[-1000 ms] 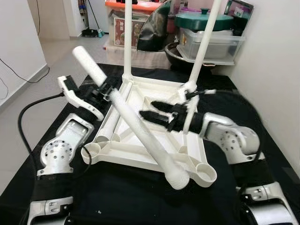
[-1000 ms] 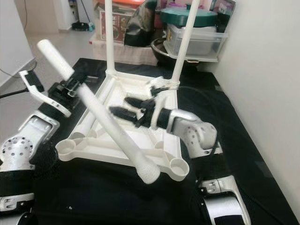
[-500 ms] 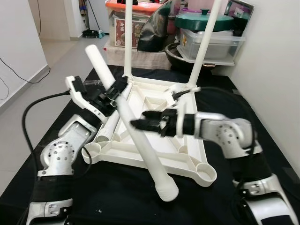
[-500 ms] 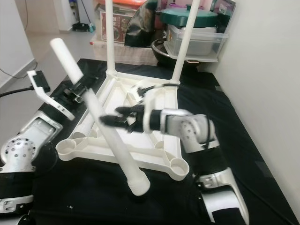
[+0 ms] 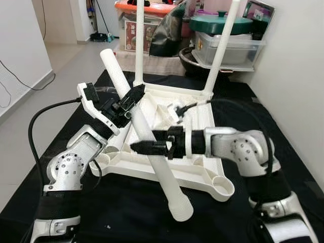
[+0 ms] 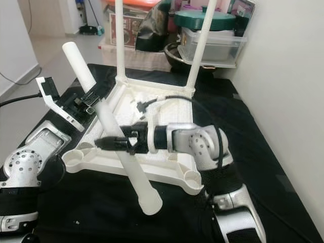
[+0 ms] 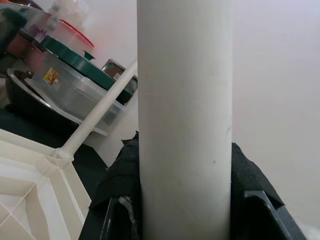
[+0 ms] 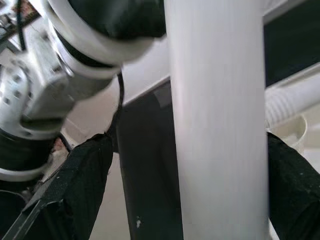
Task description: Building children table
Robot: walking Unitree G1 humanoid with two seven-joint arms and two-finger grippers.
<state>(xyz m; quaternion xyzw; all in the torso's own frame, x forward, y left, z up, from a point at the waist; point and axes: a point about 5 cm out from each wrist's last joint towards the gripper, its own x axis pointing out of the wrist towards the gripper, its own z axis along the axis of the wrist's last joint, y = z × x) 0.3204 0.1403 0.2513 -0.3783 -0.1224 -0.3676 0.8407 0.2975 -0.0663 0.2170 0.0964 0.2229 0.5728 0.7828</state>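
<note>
A white children's table top (image 5: 152, 172) lies upside down on a black cloth, with two white legs (image 5: 139, 40) (image 5: 223, 40) standing upright in its far corners. A loose white table leg (image 5: 157, 169) slants across it, its lower end (image 5: 179, 207) over the cloth in front of the table. My left gripper (image 5: 132, 97) is shut on the leg's upper part; its pads (image 7: 125, 200) press the tube. My right gripper (image 5: 139, 147) reaches in from the right at mid-length, open, its fingers (image 8: 90, 190) either side of the tube. Another white tube (image 5: 117, 139) lies along the table's left side.
Behind the table stand a clear bin with a green-lidded pot (image 5: 223, 25), a black pan (image 5: 190, 55) and boxes. A white wall (image 5: 293, 76) closes the right side. Bare floor (image 5: 30, 91) lies to the left. A black cable (image 5: 35, 126) loops by my left arm.
The loose leg has swung steeper, its lower end moving from the table's front edge further out over the cloth. My right gripper has moved left from the table's middle and now straddles the leg.
</note>
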